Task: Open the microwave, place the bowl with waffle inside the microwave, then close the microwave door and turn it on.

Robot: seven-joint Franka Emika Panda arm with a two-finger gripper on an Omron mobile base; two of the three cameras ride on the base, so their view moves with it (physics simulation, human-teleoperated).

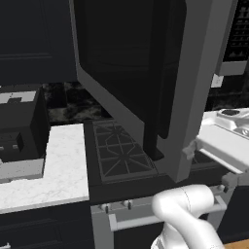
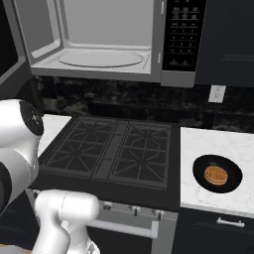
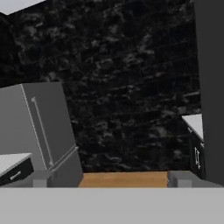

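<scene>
Microwave door (image 1: 146, 82) swung open; cavity empty. Bowl with waffle (image 2: 217, 174) on white marble bench (image 2: 218, 144) right of stove (image 2: 119, 151). Hand (image 3: 109, 179) fully spread, empty.

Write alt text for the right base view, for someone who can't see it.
An open microwave, its cavity empty with a round turntable, hangs above a dark gas stove. On the white counter to the stove's right sits the bowl with waffle. The robot's white arm rises at lower left.
</scene>
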